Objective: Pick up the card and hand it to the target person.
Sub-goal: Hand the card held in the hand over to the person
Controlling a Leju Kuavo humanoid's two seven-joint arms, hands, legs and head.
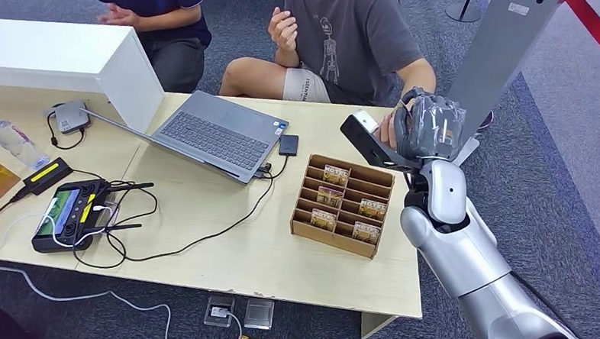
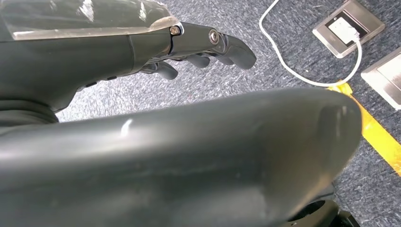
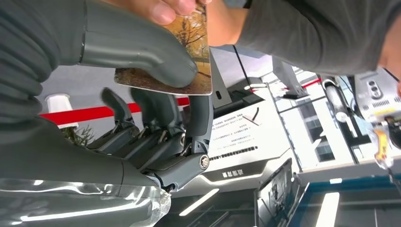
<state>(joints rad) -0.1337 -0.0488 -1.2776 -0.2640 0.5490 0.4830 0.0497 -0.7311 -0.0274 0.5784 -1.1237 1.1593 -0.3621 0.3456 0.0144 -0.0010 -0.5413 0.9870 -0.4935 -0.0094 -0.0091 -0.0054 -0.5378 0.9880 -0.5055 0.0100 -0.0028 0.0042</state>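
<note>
Card [image 3: 189, 56] is pinched between thumb and fingers of right hand [image 1: 430, 125], raised past the tabletop's far right corner. Person's fingers [image 3: 163, 9] already touching its far edge. Left hand [image 2: 198, 47] hangs empty, fingers loosely curled.

Even, bright indoor light falls on the desk [image 1: 208, 242] in the head view, with soft, faint shadows under the cables and sharp focus throughout. In the left wrist view a large dark body part close to the lens is blurred and carries a dull sheen. The right wrist view has blown-out white background panels, and the card [image 3: 189, 52] near the lens is slightly soft.
</note>
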